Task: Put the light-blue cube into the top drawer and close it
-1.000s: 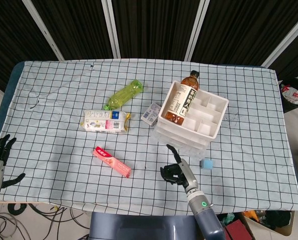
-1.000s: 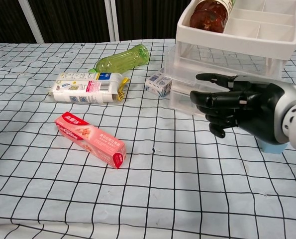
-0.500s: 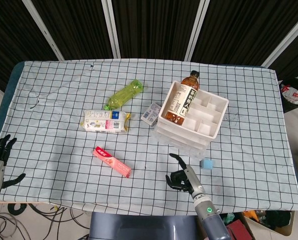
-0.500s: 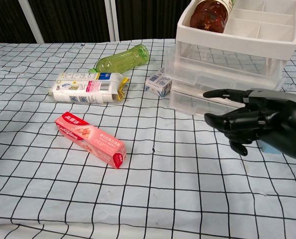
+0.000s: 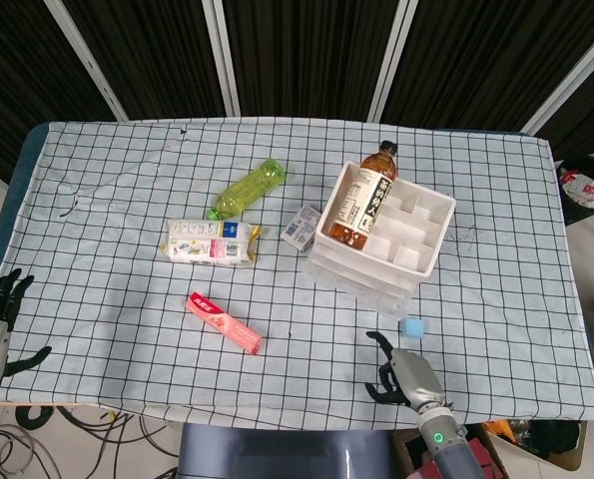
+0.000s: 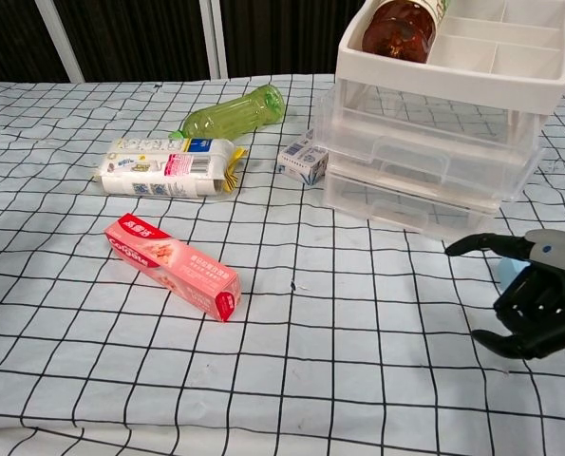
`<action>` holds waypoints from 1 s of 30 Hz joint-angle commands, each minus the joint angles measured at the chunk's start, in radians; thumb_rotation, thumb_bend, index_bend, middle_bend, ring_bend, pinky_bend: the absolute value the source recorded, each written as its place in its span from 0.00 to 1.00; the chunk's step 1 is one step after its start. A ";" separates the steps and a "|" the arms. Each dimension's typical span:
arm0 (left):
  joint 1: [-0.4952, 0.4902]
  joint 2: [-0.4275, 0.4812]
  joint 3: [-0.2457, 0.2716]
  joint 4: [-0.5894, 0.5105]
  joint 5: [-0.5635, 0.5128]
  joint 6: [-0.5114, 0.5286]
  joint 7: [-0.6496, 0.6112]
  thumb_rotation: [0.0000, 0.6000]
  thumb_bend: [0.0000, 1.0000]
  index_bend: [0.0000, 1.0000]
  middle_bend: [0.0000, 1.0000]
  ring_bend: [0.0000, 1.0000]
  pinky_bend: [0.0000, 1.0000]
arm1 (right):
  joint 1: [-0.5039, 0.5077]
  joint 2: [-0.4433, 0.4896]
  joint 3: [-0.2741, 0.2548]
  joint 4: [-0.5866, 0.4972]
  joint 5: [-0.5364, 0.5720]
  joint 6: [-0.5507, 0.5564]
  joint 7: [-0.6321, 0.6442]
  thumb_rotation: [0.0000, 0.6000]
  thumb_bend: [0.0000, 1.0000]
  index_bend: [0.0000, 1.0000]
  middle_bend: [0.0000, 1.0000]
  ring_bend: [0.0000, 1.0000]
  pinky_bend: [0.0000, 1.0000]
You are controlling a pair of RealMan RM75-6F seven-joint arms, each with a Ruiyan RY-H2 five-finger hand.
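Small light-blue cube (image 5: pixel 412 326) (plain, matte) on cloth.

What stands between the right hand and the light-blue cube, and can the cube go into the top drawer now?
Nothing visible lies between the right hand and the light-blue cube; only bare tablecloth separates them. The top drawer looks pulled out, so its open top leaves a way in.
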 commanded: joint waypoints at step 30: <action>0.001 0.001 0.000 -0.005 -0.002 0.000 0.001 1.00 0.02 0.00 0.00 0.00 0.00 | -0.039 -0.065 0.049 0.325 0.010 0.066 -0.157 1.00 0.30 0.23 0.84 0.88 0.79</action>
